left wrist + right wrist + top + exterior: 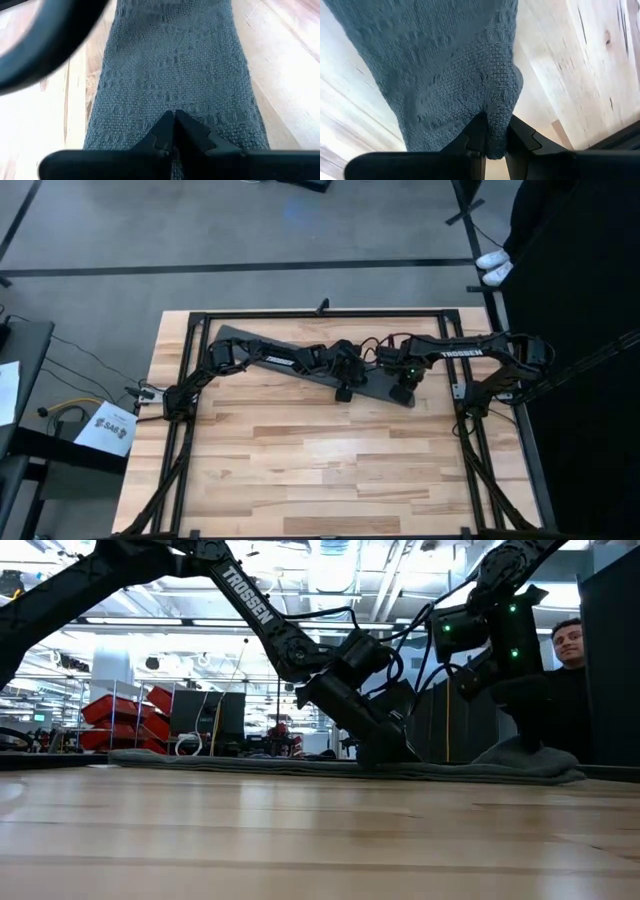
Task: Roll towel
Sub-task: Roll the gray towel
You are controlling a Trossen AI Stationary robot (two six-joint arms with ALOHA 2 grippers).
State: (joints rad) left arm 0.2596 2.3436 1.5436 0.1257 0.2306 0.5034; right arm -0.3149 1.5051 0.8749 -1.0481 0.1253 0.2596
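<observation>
The right gripper (494, 131) is clamped on a fold at the end of the towel (445, 65), cloth pinched up between its two fingers, with bare wooden table (570, 75) just beyond that end. The left gripper (174, 131) has its fingertips pressed together and resting on the towel's top surface farther along the strip; whether they trap any cloth I cannot tell. From above, the towel (300, 365) lies as a long narrow band across the far part of the table (330, 470), running away from both grippers toward the left arm's base. To begin the roll well, the right gripper should probably turn its held end over toward the left gripper, keeping it square with the strip, while the left pins the cloth so it does not slide or skew
</observation>
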